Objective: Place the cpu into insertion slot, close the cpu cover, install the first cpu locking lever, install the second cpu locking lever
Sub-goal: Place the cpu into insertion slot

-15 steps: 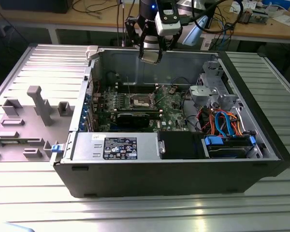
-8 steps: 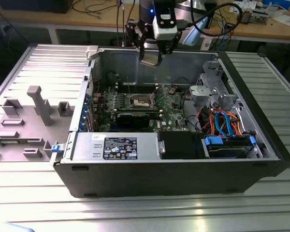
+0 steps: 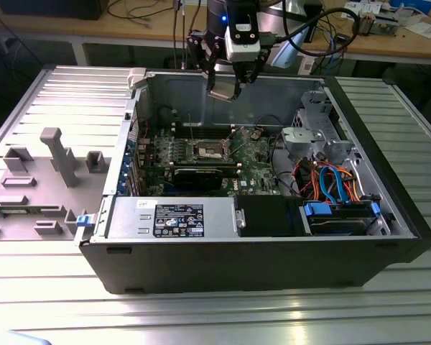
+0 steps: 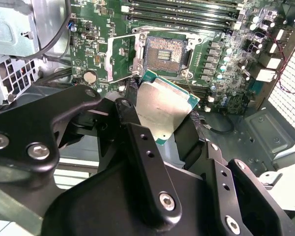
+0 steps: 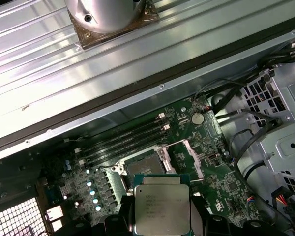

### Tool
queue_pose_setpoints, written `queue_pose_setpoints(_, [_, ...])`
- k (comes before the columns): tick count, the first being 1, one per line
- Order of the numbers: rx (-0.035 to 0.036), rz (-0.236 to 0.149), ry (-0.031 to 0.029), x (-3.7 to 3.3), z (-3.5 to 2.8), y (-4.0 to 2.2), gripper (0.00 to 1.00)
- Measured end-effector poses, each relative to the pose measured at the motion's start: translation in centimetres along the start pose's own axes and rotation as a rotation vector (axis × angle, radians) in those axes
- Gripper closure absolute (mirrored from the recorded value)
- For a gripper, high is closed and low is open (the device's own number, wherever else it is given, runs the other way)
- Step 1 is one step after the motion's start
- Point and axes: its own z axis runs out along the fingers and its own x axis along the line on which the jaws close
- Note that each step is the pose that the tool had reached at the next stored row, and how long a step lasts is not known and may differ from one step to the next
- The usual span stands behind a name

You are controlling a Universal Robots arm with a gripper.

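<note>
While the arm hangs over an open computer case (image 3: 237, 262) on a ridged metal surface (image 3: 201, 316), its pincer (image 3: 223, 91) is clenched on the cpu (image 4: 162, 105), held in the air above the green board (image 3: 255, 154) and touching nothing below. The chip is a small flat square with a plain silver-grey metal top, dull and lightly reflective, stepped down at the rim to a thin green edge that shows at its corners. In the first wrist view, faint lines of print run across that top (image 5: 161, 201). Black fingers (image 4: 130, 118) press its opposite sides, leaving most of the metal face bare. In the exterior view the chip sits high, near the case's far wall, slightly tilted. Below it, in the second wrist view, the socket (image 4: 164, 54) lies uncovered, its dark square bed exposed. The cover (image 4: 110, 61), a thin metal frame with a square window, stands swung open just beside the socket. Rows of memory slots (image 5: 123, 140) run along the socket's far side.
</note>
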Motion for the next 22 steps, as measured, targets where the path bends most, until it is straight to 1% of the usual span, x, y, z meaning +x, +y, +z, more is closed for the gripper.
queue_pose_setpoints(9, [0.0001,0.002,-0.0002,-0.01,0.00,-0.01,0.45])
queue_pose_setpoints(11, [-0.0001,0.017,-0.0014,-0.01,0.02,-0.01,0.45])
queue_pose_setpoints(13, [-0.0010,0.065,-0.0057,-0.01,0.13,-0.02,0.45])
queue_pose_setpoints(14, [-0.0011,0.071,-0.0061,-0.01,0.19,-0.03,0.45])
queue_pose_setpoints(16, [-0.0010,0.073,-0.0063,-0.01,0.28,-0.04,0.45])
queue_pose_setpoints(22, [-0.0010,0.073,-0.0063,-0.01,0.30,-0.04,0.45])
